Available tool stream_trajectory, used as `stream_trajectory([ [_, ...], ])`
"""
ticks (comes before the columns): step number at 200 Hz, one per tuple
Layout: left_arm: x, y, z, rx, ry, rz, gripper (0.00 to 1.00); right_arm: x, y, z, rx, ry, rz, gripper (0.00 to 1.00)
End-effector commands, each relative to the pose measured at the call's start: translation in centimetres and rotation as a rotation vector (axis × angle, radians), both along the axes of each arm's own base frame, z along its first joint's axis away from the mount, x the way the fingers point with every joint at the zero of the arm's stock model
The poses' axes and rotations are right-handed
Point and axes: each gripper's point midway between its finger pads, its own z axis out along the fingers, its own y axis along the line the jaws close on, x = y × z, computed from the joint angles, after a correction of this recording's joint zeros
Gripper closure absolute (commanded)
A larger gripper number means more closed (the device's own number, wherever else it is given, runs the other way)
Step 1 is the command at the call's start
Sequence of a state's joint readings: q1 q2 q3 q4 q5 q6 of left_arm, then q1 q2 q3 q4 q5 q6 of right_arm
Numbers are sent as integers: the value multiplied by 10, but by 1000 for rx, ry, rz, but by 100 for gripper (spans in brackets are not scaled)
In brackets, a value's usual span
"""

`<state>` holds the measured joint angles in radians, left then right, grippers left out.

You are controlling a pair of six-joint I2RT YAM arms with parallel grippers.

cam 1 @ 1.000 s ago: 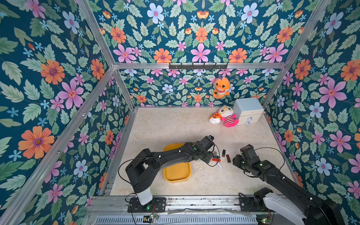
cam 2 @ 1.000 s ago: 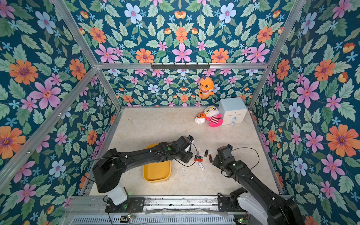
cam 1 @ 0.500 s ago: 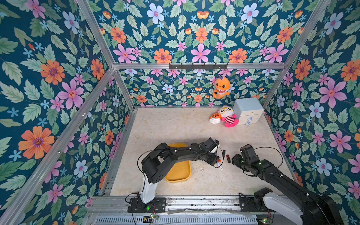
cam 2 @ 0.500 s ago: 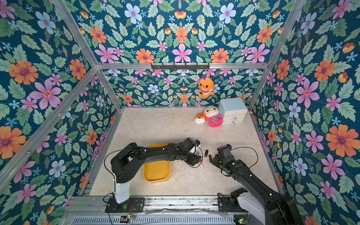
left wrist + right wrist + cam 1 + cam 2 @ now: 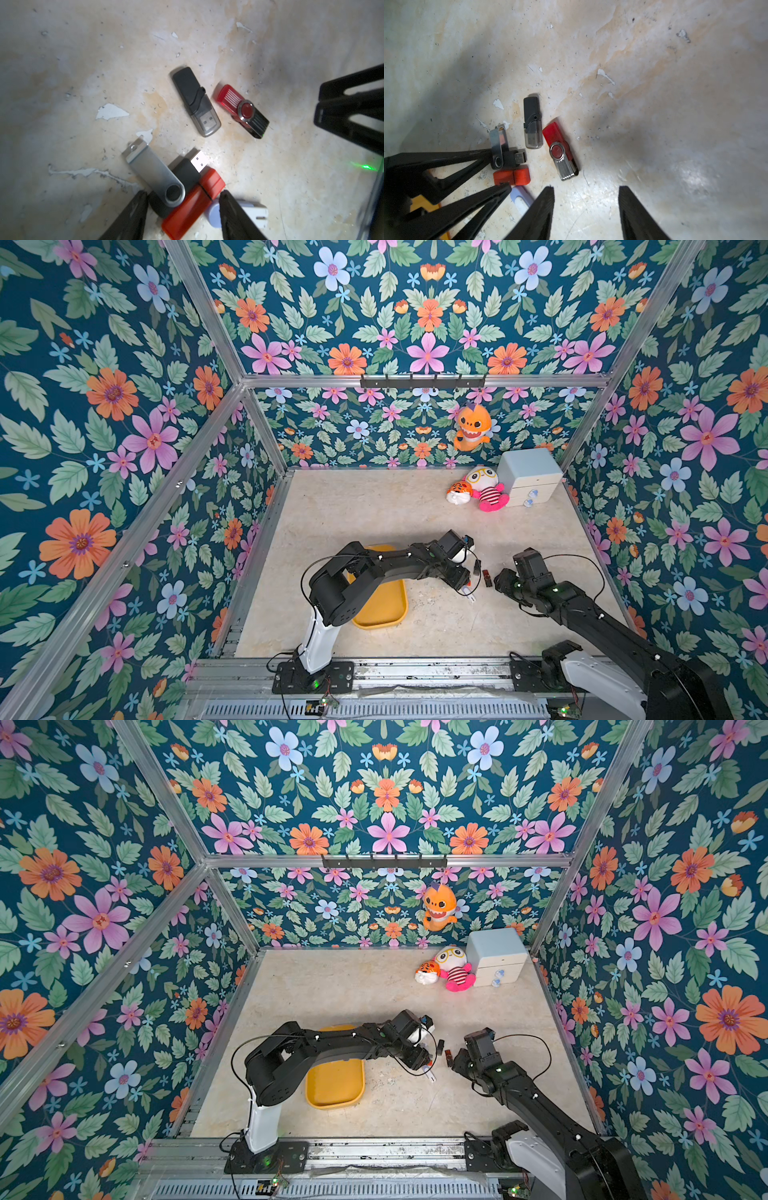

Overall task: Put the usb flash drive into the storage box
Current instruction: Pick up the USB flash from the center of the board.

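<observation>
The storage box point(image 5: 384, 603) lies on the floor point(image 5: 374, 506) with the usb flash drives point(image 5: 195, 99) outside it, to its right. The right gripper point(image 5: 586, 189) gapes empty; the left gripper point(image 5: 182, 195) brackets the orange drive point(image 5: 193, 205) and the silver swivel drive point(image 5: 153, 170) — whether it squeezes them, I cannot tell.

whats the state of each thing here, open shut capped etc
left gripper, open, astride two drives
right gripper, open, empty
silver swivel drive, swung open, plug bare
black drive, clear cap on
red swivel drive, swung shut
orange drive, cap on
white drive, mostly hidden, cannot tell
storage box, visible part empty
drawer cabinet, drawers shut
</observation>
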<state>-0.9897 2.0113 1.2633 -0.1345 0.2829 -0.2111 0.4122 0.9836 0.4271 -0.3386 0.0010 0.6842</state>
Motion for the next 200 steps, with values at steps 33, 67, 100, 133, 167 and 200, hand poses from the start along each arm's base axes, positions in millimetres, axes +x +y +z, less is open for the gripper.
stream_trajectory([
  [33, -39, 5, -14, 34, 102, -71, 41, 2, 0, 1, -2, -11, 3, 44],
  [67, -42, 10, -17, 40, 104, -64, 42, 2, 0, 1, -1, -11, 3, 44],
  [100, -39, 17, -29, 101, 89, -49, 46, 3, 0, 1, -1, -11, 2, 44],
  [133, -39, 29, -34, 152, 75, -48, 53, 3, 0, 1, -1, -13, 3, 43],
  [167, -46, 42, -36, 181, 70, -70, 54, 3, 0, 1, 0, -12, 4, 43],
  [200, -47, 59, -41, 241, 45, -72, 56, 2, 1, 1, 2, -11, 3, 43],
])
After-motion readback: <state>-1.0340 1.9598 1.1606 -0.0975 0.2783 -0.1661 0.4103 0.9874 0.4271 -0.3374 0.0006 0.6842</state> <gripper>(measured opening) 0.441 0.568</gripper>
